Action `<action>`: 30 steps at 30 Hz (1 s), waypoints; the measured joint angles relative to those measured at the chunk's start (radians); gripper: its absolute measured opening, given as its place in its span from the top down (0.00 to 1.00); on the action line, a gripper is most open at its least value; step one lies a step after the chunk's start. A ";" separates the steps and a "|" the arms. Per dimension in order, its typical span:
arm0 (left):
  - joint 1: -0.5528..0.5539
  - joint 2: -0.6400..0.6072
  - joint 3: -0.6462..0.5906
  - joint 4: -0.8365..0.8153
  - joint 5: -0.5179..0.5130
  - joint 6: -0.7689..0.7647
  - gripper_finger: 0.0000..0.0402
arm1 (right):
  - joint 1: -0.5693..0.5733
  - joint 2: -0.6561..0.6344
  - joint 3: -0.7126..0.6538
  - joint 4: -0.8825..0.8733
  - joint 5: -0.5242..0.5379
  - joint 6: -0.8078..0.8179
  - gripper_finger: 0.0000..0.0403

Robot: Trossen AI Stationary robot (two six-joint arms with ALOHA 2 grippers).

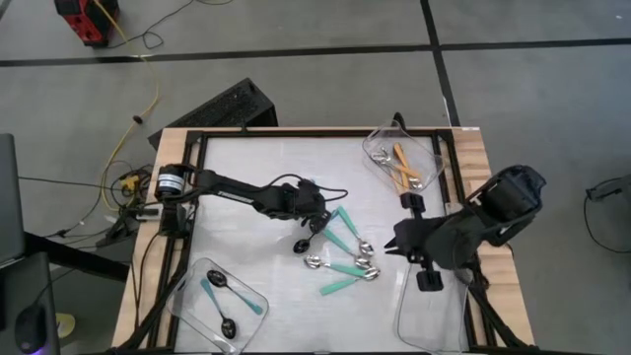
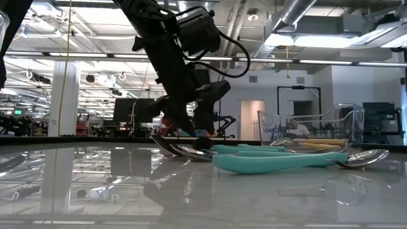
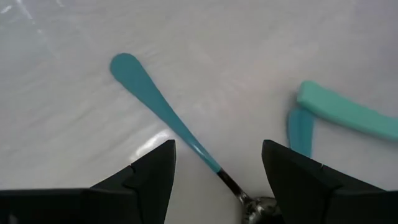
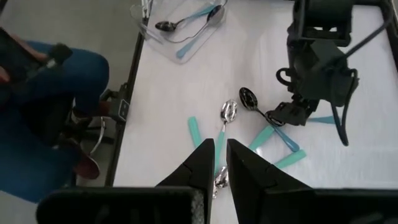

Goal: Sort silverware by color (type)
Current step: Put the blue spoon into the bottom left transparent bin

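Note:
A blue-handled spoon (image 3: 163,110) with a black bowl (image 3: 260,208) lies flat on the white table (image 1: 246,177). My left gripper (image 3: 217,163) stands open just over it, one finger on either side of the handle's bowl end, without visible touch. In the high view this gripper (image 1: 315,225) is at the table's middle. Beside it lie several teal-handled spoons (image 1: 347,254) in a loose pile. My right gripper (image 4: 221,149) hangs slightly open and empty, high over the table's right part.
A clear tray (image 1: 389,146) at the far right holds orange-handled spoons (image 1: 404,166). Another tray (image 1: 192,281) at the near left holds two blue spoons (image 1: 219,296). A third clear tray (image 1: 424,316) stands at the near right. A person's leg (image 4: 56,68) shows beyond the table's edge.

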 joint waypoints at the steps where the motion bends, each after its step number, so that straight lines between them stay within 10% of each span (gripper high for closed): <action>1: 0.000 0.000 0.000 -0.002 -0.008 -0.005 0.44 | 0.000 0.009 0.000 0.000 -0.002 -0.006 0.83; 30: -0.028 0.053 -0.012 0.025 -0.090 -0.102 0.44 | 0.001 0.040 0.000 -0.003 -0.008 -0.009 0.83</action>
